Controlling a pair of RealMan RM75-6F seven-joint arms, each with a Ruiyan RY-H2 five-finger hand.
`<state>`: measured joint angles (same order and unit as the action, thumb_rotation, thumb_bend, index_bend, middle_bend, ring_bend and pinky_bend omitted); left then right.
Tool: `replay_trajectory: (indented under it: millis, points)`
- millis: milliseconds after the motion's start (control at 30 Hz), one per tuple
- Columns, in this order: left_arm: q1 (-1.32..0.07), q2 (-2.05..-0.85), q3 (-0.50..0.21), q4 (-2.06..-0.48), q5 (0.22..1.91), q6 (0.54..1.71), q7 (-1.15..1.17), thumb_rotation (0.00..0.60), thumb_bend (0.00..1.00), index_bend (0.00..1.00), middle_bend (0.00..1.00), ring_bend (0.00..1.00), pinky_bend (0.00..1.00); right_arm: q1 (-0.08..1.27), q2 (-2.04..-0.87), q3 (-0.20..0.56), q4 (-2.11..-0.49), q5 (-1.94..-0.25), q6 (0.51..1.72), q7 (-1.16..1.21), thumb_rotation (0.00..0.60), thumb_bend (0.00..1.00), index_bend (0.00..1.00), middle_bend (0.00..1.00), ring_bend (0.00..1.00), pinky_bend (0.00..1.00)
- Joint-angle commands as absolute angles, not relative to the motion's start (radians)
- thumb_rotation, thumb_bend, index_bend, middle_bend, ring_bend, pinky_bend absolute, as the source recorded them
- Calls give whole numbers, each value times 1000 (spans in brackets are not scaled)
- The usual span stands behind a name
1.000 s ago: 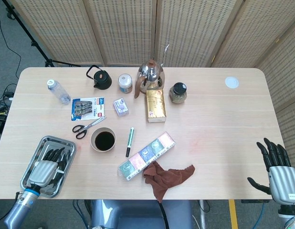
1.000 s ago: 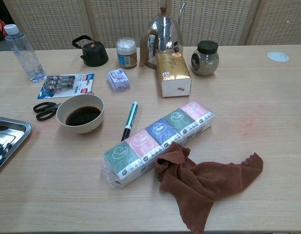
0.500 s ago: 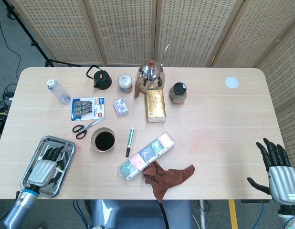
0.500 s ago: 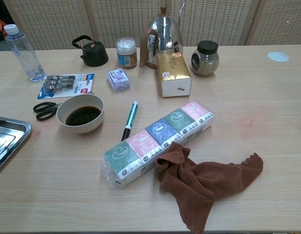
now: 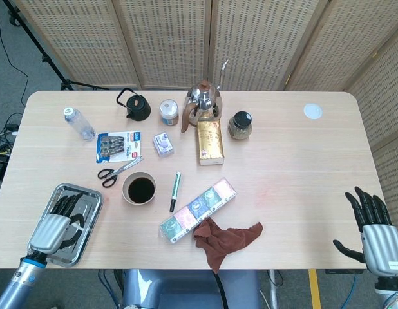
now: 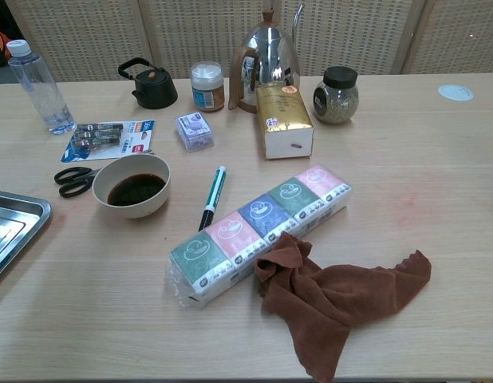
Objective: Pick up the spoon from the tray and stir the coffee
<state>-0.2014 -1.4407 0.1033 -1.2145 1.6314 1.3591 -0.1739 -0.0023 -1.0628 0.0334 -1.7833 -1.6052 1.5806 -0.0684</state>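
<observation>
The steel tray lies at the table's front left corner. My left hand hovers over it, dark fingers stretched toward the tray's far end. The hand covers most of the tray and no spoon shows in the head view, so whether the hand holds one is unclear. The part of the tray seen in the chest view looks bare. The bowl of dark coffee stands to the right of the tray. My right hand hangs off the front right corner, fingers spread, holding nothing.
Scissors lie just behind the bowl, and a pen lies to its right. A row of tissue packs and a brown cloth sit front centre. Kettle, jars, a gold box and a bottle stand further back.
My left hand has drawn back toward the front left and risen over the tray; its fingers have left the chest view. The right hand has stayed put.
</observation>
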Motion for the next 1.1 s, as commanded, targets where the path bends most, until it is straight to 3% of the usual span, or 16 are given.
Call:
replay_trajectory:
  millis: [33,233,567,1100]
  points:
    - [-201,-1417,89,-1261,1653,1412,-238,600,400,610,0,0,0,0,-1067,31,-1780,-1604,1573,-74,600,0,0,0,0,0]
    - [-218,-1399,50,-1350,1671,1477,-396,600,392,610,0,0,0,8,-1085,28,-1769,-1592,1547,-101,600,0,0,0,0,0]
    - [-301,-1359,12,-1491,1637,1377,-630,600,393,612,0,0,0,17,-1102,36,-1755,-1560,1524,-122,600,0,0,0,0,0]
    - [-484,-1522,-127,-1479,1551,1212,-800,600,389,628,0,0,0,27,-1110,46,-1745,-1524,1503,-124,600,0,0,0,0,0]
